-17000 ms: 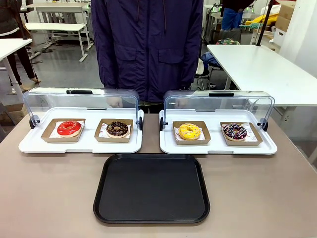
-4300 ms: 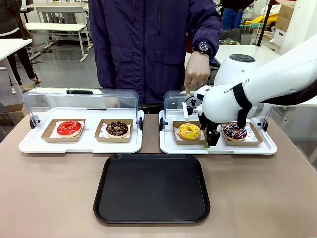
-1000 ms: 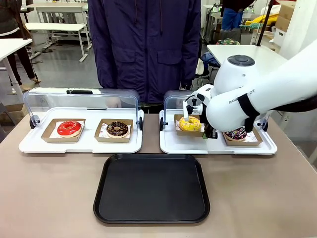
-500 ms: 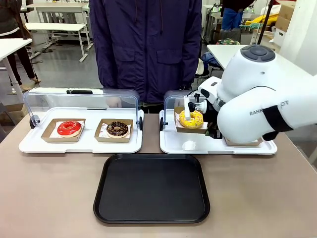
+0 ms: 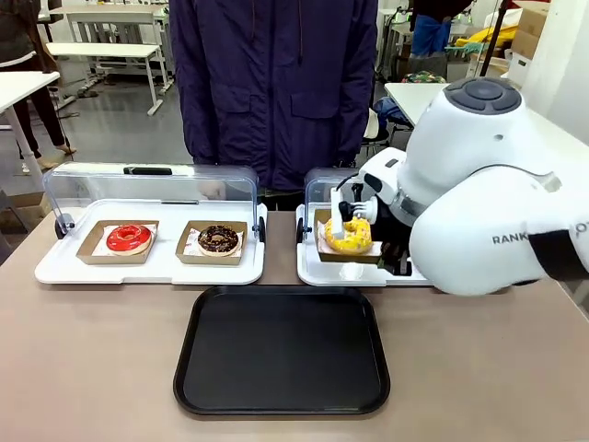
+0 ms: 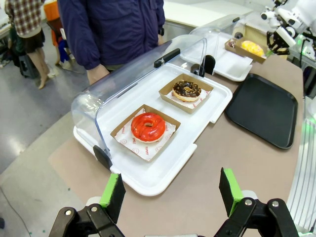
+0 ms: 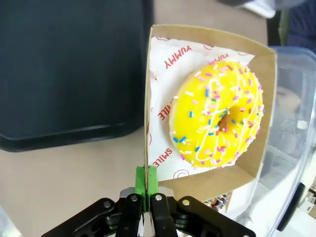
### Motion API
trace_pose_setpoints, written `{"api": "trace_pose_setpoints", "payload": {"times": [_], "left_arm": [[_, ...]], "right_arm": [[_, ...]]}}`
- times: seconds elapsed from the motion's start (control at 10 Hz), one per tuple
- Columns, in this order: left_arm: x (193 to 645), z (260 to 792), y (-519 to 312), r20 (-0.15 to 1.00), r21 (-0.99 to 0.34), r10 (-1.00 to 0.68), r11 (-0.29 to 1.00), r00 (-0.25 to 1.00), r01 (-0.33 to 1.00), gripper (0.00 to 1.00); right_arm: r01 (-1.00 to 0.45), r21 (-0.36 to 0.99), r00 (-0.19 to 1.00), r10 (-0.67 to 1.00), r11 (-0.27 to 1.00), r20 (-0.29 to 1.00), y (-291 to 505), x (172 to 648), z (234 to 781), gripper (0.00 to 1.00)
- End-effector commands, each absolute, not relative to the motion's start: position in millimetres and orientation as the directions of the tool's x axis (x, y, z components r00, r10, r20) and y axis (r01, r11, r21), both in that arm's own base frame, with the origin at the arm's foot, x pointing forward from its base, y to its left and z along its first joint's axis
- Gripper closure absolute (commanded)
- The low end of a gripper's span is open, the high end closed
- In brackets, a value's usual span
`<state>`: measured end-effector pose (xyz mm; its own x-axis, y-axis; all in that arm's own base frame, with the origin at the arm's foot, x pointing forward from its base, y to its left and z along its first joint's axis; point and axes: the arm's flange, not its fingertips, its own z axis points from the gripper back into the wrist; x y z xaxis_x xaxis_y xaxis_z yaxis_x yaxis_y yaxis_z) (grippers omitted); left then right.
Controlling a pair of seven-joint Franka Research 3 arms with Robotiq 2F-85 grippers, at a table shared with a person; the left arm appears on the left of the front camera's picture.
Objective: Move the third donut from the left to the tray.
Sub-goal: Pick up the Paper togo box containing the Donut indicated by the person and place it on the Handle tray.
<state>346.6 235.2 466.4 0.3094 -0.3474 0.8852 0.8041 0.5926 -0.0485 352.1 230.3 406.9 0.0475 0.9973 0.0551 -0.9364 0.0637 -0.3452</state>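
Pinching the cardboard holder's wall, the right end effector (image 7: 146, 185) carries the sprinkled yellow-glazed third donut (image 7: 217, 116) tilted

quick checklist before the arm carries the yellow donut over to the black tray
1. Grip: right gripper shut on the wall of the cardboard holder: ok.
2. Load: yellow donut sits inside the holder on its white paper: ok.
3. Level: in the front view the holder is lifted and tilted, with the donut leaning: not ok.
4. Target: black tray has bare floor to set it on: ok.
5. Other arm: left gripper open, off by the red donut, away from the path: ok.
6. Holder's corner versus the clear lid: cannot tell.
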Motion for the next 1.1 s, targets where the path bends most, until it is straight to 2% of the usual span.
{"api": "trace_pose_setpoints", "payload": {"times": [0.0,0.6,1.0], "left_arm": [[346,468,235,0.884,-0.043,-0.356,0.585,0.304,0.810,0.00],[346,468,235,0.884,-0.043,-0.356,0.585,0.304,0.810,0.00],[346,468,235,0.884,-0.043,-0.356,0.585,0.304,0.810,0.00]], "right_arm": [[-0.941,-0.329,0.068,0.996,0.083,0.057,248,327,403,0.98],[-0.953,-0.292,0.042,0.991,0.077,0.124,305,281,354,0.98],[-0.960,-0.274,0.035,0.994,0.063,0.104,319,259,325,0.98]]}}
